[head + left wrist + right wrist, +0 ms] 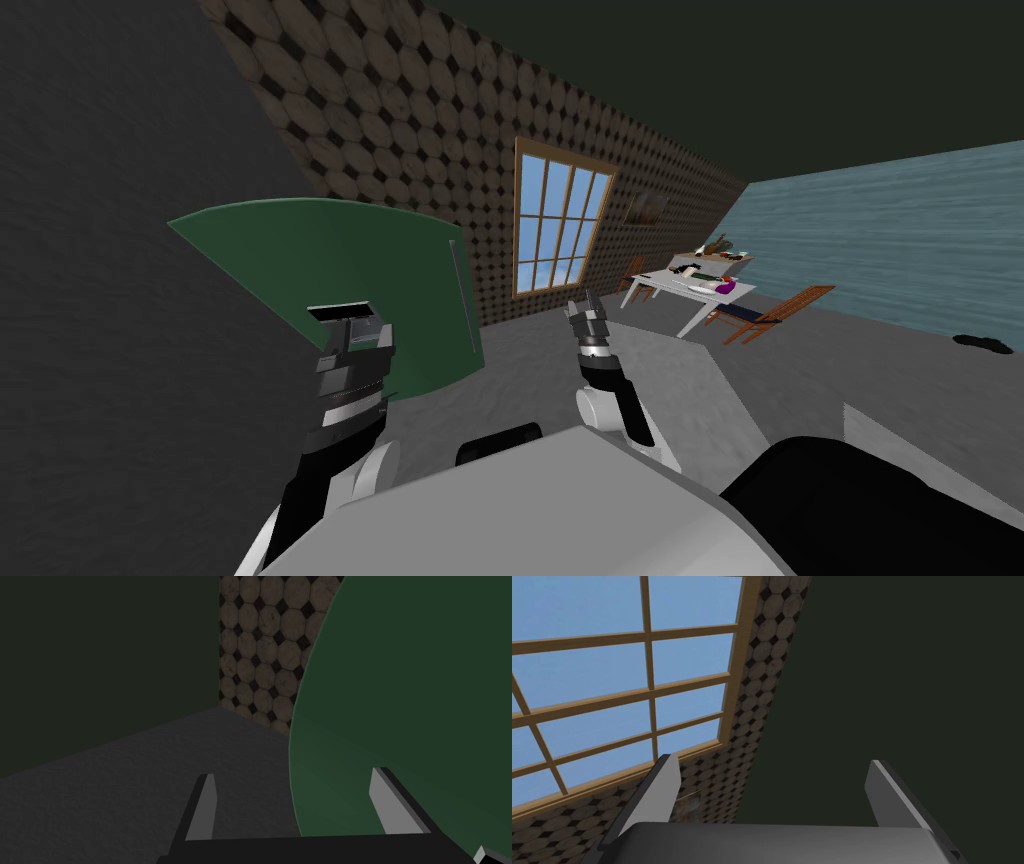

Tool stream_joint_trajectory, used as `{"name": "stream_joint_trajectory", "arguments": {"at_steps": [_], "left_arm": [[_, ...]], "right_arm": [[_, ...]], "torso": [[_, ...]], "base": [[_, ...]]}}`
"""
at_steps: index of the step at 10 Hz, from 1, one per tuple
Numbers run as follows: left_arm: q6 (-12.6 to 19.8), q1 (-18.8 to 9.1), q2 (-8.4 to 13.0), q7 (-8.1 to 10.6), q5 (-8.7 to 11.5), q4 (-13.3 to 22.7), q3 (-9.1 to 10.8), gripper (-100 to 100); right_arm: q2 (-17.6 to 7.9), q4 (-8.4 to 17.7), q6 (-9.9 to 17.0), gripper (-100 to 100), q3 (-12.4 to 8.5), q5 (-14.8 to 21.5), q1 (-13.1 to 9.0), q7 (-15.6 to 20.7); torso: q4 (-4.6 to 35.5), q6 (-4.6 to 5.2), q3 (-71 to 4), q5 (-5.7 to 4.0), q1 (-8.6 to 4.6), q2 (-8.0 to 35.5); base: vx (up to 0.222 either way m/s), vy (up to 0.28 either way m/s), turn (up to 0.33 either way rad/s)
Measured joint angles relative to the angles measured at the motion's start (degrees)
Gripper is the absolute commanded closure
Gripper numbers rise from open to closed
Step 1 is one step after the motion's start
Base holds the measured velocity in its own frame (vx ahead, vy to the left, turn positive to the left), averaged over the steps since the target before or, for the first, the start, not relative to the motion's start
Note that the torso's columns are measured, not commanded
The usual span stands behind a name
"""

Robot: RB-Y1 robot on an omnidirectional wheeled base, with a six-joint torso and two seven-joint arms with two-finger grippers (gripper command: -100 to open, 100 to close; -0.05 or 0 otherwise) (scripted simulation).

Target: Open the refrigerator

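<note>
Both arms are raised ahead of the chest, well apart from each other. The left forearm (340, 420) reaches up and forward, and the left gripper (292, 773) at its end has its two fingers (202, 808) spread wide. The right forearm (622, 395) angles up as well (held a little further out), and the right gripper (773, 760) points upward, its blades likewise parted.

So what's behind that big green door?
Behind the green door a tiled wall shows past its edge, with grey floor below. Whatever lies directly behind the door is covered.
</note>
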Motion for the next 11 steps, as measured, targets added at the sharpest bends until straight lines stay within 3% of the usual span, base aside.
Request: {"name": "stream_joint_trajectory", "arguments": {"at_steps": [2, 9, 10, 11], "left_arm": [[0.00, 0.00, 0.00, 0.00, 0.00, 0.00, 0.00, 0], [-0.01, 0.00, 0.00, 0.00, 0.00, -0.02, 0.00, 0], [-0.01, 0.00, 0.00, 0.00, 0.00, -0.02, 0.00, -100], [0.52, -1.00, 1.28, 0.27, 0.12, 0.47, 0.19, -100]], "right_arm": [[0.00, 0.00, 0.00, 0, 0.00, 0.00, 0.00, 0.00], [0.00, -0.02, -0.01, 0, 0.00, 0.00, 0.00, 0.00], [0.00, -0.02, -0.01, 0, 0.00, 0.00, 0.00, 0.00], [0.00, 0.00, 0.00, 0, 0.00, 0.00, 0.00, 0.00]], "torso": [[6.00, 0.00, -12.00, 0.00, 0.00, 5.97], [35.37, 0.00, -70.73, 0.00, 0.00, 35.39], [39.60, 0.00, -79.19, 0.00, 0.00, 39.62], [41.49, 0.00, -83.15, 0.01, 0.02, 41.53]], "base": [[0.000, 0.000, 0.000], [0.000, 0.000, 0.000], [0.009, -0.002, 0.044], [0.010, -0.006, 0.066]]}}
